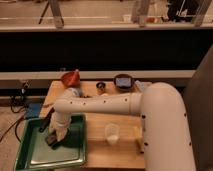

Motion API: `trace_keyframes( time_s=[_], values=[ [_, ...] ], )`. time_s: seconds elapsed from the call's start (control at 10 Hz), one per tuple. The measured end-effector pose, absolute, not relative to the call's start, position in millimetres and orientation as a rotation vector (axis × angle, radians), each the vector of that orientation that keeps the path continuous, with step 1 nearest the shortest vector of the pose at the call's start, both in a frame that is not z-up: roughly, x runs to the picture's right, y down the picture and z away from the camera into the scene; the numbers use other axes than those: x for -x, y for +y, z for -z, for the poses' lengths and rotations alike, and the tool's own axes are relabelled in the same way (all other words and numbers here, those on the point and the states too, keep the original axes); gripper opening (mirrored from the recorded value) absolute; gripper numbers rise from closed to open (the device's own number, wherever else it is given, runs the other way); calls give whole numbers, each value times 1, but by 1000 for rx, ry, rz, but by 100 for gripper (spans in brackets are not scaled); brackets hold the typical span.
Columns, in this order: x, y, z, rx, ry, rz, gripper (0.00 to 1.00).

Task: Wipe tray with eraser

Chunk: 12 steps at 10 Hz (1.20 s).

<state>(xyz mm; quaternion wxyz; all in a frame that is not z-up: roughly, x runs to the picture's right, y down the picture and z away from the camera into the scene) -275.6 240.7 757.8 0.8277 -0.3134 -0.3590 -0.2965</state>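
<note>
The large green tray [37, 154] lies at the front left of the wooden table. My white arm reaches from the right down into it. My gripper [54, 138] is over the tray's middle right part, pointing down. It is shut on the eraser [52, 141], a small dark block pressed against the tray's glossy bottom. The gripper body hides part of the eraser.
An orange funnel-shaped bowl [71, 77], a small dark object [101, 86] and a dark round bowl [122, 81] stand at the back of the table. A white cup [112, 133] and a pale yellowish item [137, 138] sit right of the tray. A blue flat object [32, 111] and cables [20, 95] are at the left.
</note>
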Motion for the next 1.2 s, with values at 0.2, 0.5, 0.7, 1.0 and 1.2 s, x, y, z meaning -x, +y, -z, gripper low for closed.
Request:
trace_keyframes(
  time_s=[0.2,0.5,0.7,1.0,1.2],
  values=[
    [285,243,-764,694,-759,632,0],
    [295,244,-771,720,-752,632,0],
    [301,246,-772,730,-752,639,0],
    [309,254,-772,748,-762,654,0],
    [314,262,-767,760,-774,674,0]
  ],
)
